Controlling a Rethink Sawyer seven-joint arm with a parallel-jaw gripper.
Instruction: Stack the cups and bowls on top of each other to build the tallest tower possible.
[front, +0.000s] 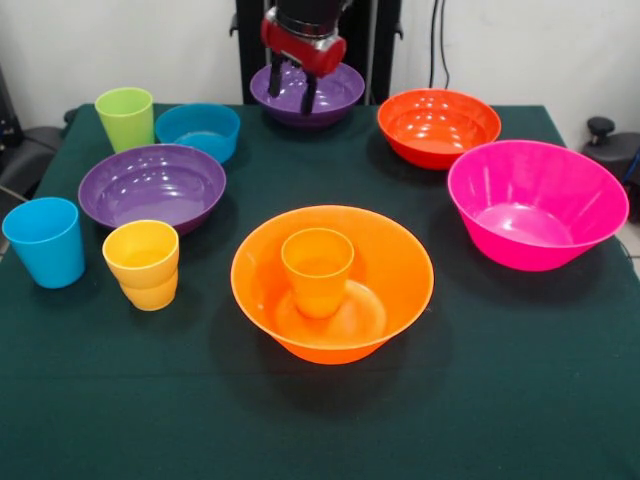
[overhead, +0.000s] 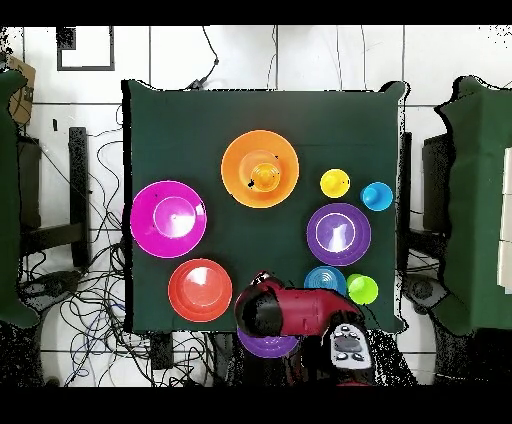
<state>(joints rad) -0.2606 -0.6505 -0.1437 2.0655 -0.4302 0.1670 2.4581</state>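
The wide orange bowl (front: 385, 275) stands at the table's middle with the small orange cup (front: 317, 268) upright inside it; both also show in the overhead view (overhead: 240, 165), (overhead: 265, 178). My gripper (front: 291, 92) is at the table's far edge, open over a purple bowl (front: 340, 92). In the overhead view this bowl (overhead: 268, 347) juts past the table's edge under the arm (overhead: 285, 310). The second purple bowl (front: 152, 185), small blue bowl (front: 198, 130), lime green cup (front: 125, 117), blue cup (front: 45, 241) and yellow cup (front: 142, 264) stand at the left.
The red-orange bowl (front: 438, 126) stands at the far right and the wide pink bowl (front: 535, 203) at the right. The dark green cloth (front: 320, 420) covers the table. Cables lie on the floor around the table (overhead: 90, 300).
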